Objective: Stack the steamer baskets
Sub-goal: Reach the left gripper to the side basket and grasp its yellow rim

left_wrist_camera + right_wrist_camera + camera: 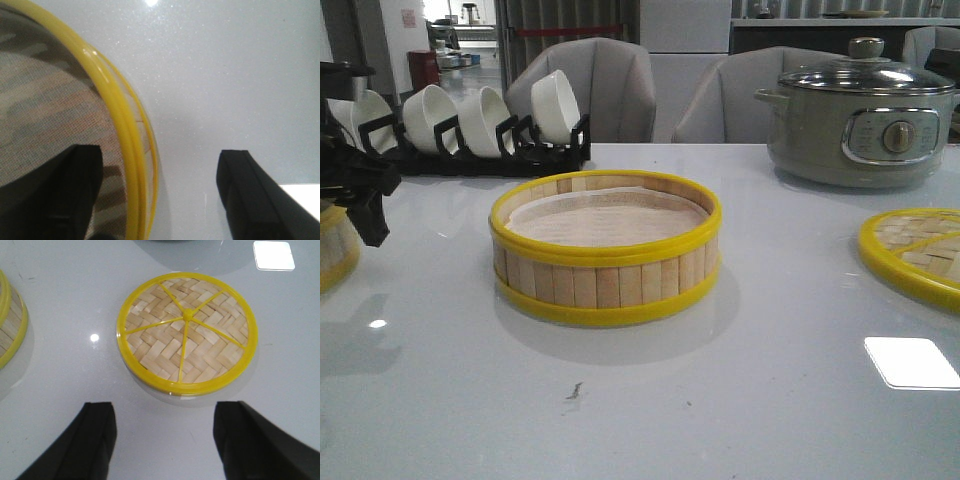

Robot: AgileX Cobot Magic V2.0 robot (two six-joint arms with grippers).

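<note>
One steamer basket stands in the middle of the table, with bamboo slats, yellow rims and a pale liner. A second basket is cut off at the far left edge. My left gripper hangs over it. In the left wrist view the left gripper is open and straddles that basket's yellow rim: one finger is over the liner, the other over the table outside. My right gripper is open and empty above bare table, out of the front view.
The flat woven lid lies just ahead of the right gripper, at the table's right. The centre basket's edge shows in the right wrist view. A grey-green pot stands back right, a bowl rack back left.
</note>
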